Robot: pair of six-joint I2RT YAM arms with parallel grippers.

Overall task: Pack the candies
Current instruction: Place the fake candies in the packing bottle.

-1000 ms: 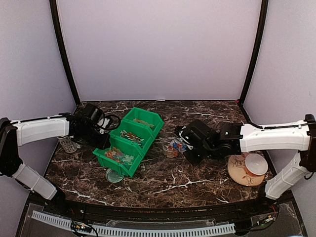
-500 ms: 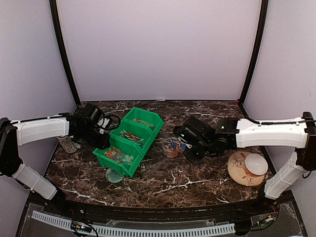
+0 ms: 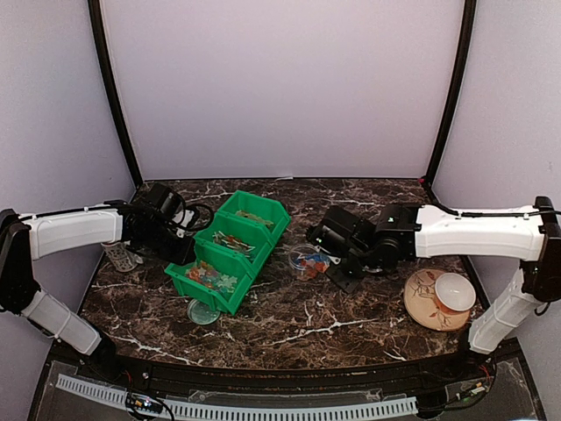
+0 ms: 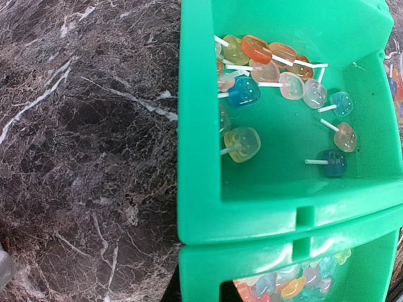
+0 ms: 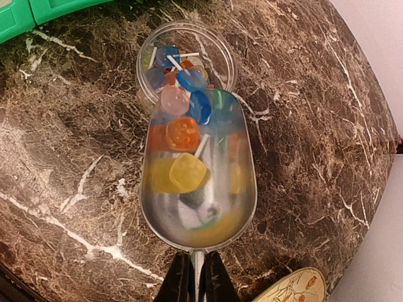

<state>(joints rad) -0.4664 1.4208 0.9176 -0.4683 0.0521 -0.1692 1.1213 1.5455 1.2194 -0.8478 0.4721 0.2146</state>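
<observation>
Candies: tiny see-through sweets on white sticks, in orange, yellow, blue, pink and green, heaped in the metal scoop, and more sit in the clear cup under its tip
Right claw: clamped tight on the scoop's thin handle, above the marbled counter
Left claw: closed, just beside the green bins; a bin's wall in its grip
Left wrist view: straight down into one bin with candies scattered across its floor, another batch in the next bin; own fingertips at the bottom edge
Top view only: three bins in a diagonal row, cup between bins and right arm, plate with a white cup far right
</observation>
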